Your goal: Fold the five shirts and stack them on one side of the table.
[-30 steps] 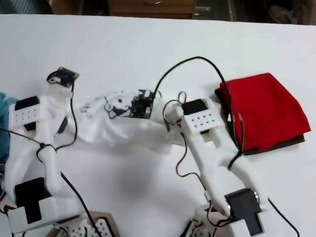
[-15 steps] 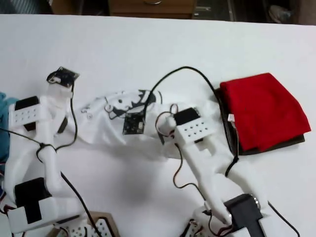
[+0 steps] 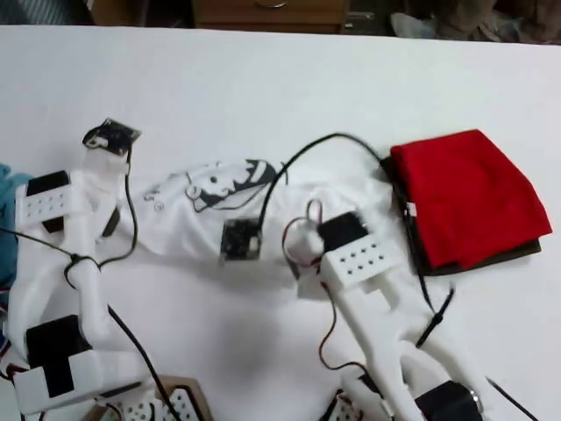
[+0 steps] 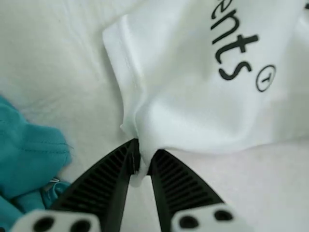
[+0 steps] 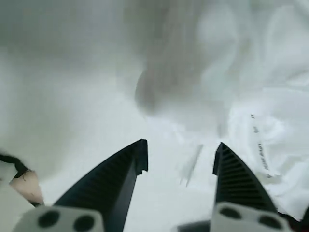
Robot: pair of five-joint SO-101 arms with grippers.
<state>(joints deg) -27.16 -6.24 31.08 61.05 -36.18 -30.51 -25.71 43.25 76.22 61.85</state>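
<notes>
Right pincer (image 5: pixel 181 147) drawn back, spread wide above white shirt (image 3: pixel 193 224); left pincer (image 4: pixel 144 153) nips shirt edge.

Surroundings: far edge and near edge of the table (image 3: pixel 263 70).
Far side, centre: wooden cabinet (image 3: pixel 254 14) standing just beyond the edge, pale handle (image 3: pixel 272 4) on its front. Dark floor (image 3: pixel 372 16) beside it. Far right corner: blurred clutter (image 3: pixel 465 22), not identifiable. Near edge, left of centre: brown board (image 3: pixel 195 396), partly hidden.
</notes>
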